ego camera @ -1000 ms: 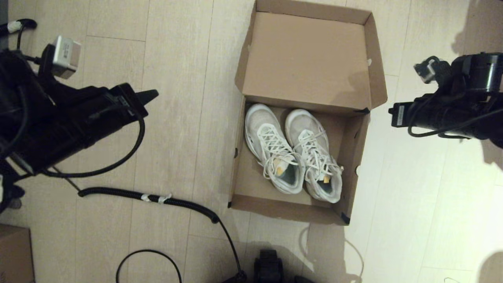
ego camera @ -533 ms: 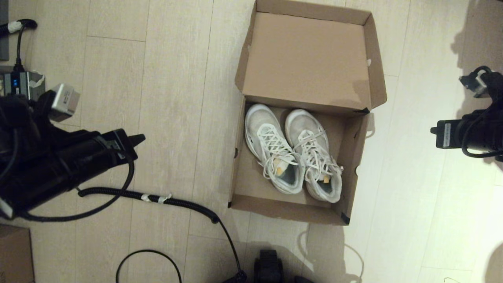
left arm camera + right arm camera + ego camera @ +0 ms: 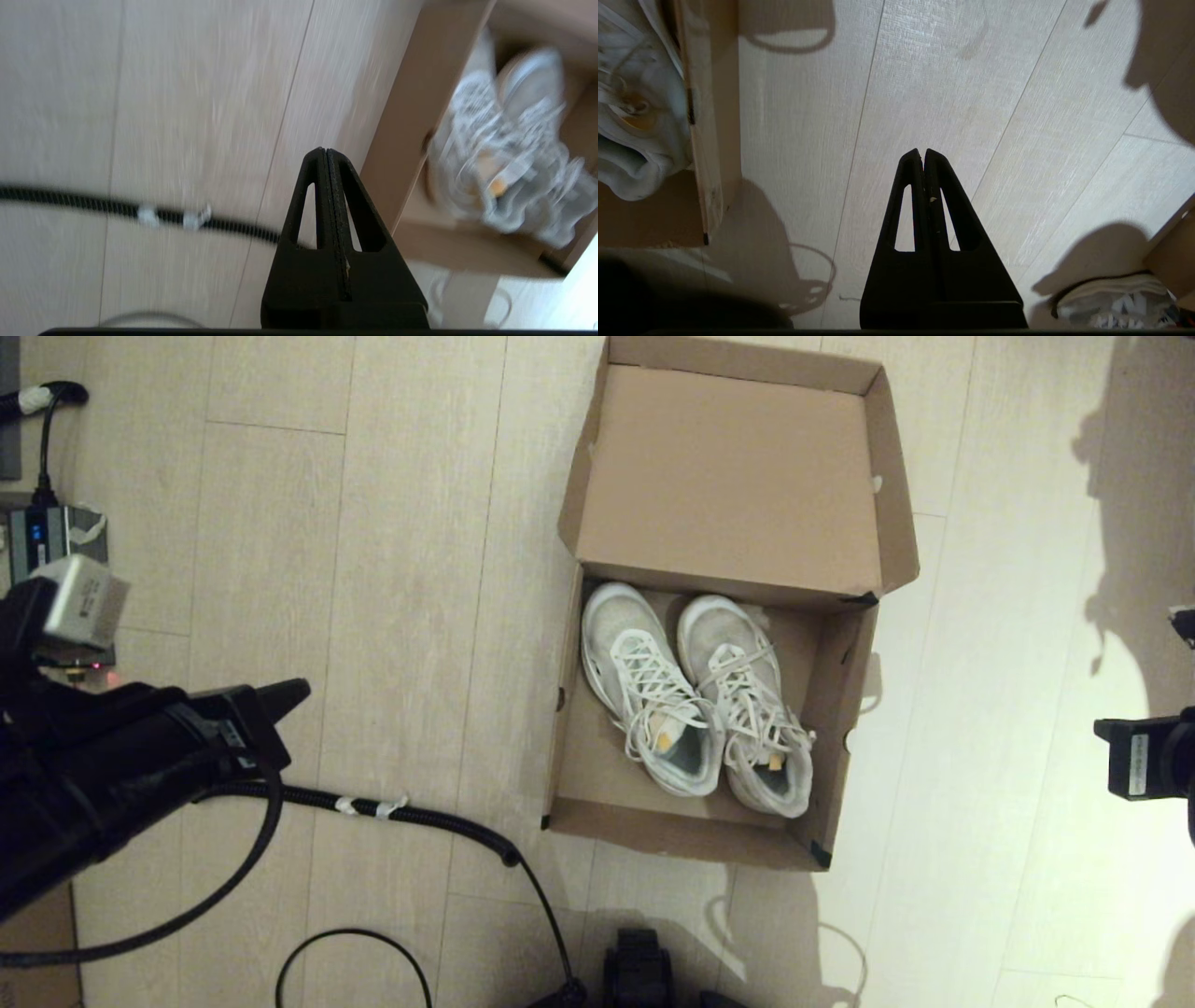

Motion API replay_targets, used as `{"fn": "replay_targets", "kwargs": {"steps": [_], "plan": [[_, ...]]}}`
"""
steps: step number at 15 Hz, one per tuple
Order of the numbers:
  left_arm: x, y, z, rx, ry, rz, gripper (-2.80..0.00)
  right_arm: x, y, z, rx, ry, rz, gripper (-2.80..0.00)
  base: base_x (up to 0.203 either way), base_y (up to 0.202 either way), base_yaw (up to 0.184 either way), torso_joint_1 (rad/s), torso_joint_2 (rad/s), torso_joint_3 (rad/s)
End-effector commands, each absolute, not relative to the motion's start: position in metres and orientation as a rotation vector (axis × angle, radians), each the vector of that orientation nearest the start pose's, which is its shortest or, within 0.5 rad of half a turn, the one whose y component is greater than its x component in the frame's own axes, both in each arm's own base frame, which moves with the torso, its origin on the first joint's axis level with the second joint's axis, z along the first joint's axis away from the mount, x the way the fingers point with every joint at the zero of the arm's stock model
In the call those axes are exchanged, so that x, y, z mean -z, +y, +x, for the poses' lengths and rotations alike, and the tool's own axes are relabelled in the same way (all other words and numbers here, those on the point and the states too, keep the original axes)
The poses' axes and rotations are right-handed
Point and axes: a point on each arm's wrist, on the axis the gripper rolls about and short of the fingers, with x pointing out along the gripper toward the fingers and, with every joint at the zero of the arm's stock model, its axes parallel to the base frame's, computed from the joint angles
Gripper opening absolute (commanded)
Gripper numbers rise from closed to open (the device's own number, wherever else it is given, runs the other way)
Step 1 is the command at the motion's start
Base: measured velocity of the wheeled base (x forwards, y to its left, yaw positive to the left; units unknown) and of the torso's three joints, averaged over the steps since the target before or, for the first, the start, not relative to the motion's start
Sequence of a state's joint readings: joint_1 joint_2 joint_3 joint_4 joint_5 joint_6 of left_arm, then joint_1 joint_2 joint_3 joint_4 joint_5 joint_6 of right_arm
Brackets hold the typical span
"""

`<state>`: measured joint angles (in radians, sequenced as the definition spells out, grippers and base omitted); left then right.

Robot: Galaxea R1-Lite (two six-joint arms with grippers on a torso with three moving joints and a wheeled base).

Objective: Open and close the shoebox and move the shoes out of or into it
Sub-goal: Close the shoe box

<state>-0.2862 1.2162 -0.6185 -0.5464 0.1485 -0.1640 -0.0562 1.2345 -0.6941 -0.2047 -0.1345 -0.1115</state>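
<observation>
The shoebox lies open on the wooden floor, its lid folded back flat on the far side. Both white shoes sit side by side inside, one on the left and one on the right, toes toward the lid. My left gripper hangs shut and empty, well to the left of the box. Its wrist view shows its tips with the box wall and the shoes beyond. My right gripper is shut and empty over bare floor, right of the box wall.
A black corrugated cable runs across the floor from under the left arm toward the box's near left corner. A small brown carton sits at the near left and a power adapter at the far left.
Both arms have drawn away from the box: the left gripper toward me and leftward, the right arm rightward to the picture's edge. The box and the shoes have not moved.
</observation>
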Motion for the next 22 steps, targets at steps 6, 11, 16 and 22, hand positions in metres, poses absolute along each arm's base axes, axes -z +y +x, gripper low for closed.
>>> {"fn": "replay_targets", "kwargs": {"steps": [6, 11, 16, 22], "plan": [[-0.255, -0.044, 0.16, 0.154, -0.017, -0.159, -2.8, -0.233, -0.013, 0.189, 0.155, 0.287, -0.131, -2.8, 0.0, 0.0, 0.0, 0.0, 0.0, 0.0], [-0.245, -0.045, 0.161, 0.199, 0.018, -0.151, -2.8, -0.238, -0.012, 0.187, 0.112, 0.265, -0.142, -2.8, 0.0, 0.0, 0.0, 0.0, 0.0, 0.0], [-0.258, -0.045, 0.164, 0.183, -0.024, -0.156, -2.8, -0.238, -0.013, 0.184, 0.113, 0.261, -0.15, -2.8, 0.0, 0.0, 0.0, 0.0, 0.0, 0.0], [-0.255, -0.043, 0.161, 0.172, -0.016, -0.159, -2.8, -0.247, -0.012, 0.185, 0.108, 0.225, -0.118, -2.8, 0.0, 0.0, 0.0, 0.0, 0.0, 0.0]]}}
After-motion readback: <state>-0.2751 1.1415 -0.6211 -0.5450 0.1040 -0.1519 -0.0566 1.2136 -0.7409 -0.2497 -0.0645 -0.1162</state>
